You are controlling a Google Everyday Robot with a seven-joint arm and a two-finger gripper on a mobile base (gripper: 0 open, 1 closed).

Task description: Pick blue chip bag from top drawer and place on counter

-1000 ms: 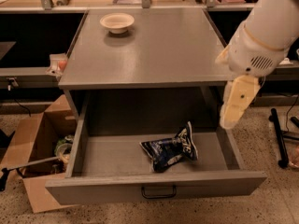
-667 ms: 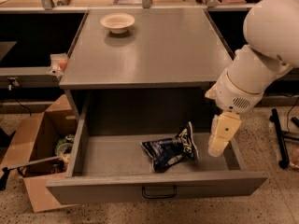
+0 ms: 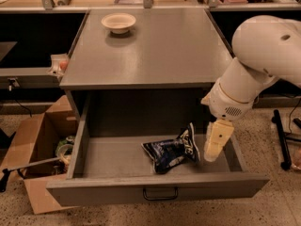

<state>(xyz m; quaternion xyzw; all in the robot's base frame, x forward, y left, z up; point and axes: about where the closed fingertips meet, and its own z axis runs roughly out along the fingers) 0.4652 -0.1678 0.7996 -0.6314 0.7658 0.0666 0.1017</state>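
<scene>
The blue chip bag (image 3: 170, 151) lies crumpled on the floor of the open top drawer (image 3: 113, 159), right of its middle. The drawer's front panel with a small dark pull handle (image 3: 160, 192) faces me. My gripper (image 3: 214, 147) hangs down from the white arm (image 3: 256, 60) into the drawer's right side, just right of the bag and close to its upturned end. Nothing is held. The gray counter (image 3: 160, 46) is the cabinet top above the drawer.
A white bowl (image 3: 118, 21) sits at the counter's back left. A brown cardboard box (image 3: 35, 147) with items stands on the floor left of the drawer. A black stand (image 3: 281, 135) is at the right. A shelf with clutter runs behind.
The arm has swung down and left from beside the counter edge, and the gripper has lowered into the drawer next to the chip bag. The bag has not moved.
</scene>
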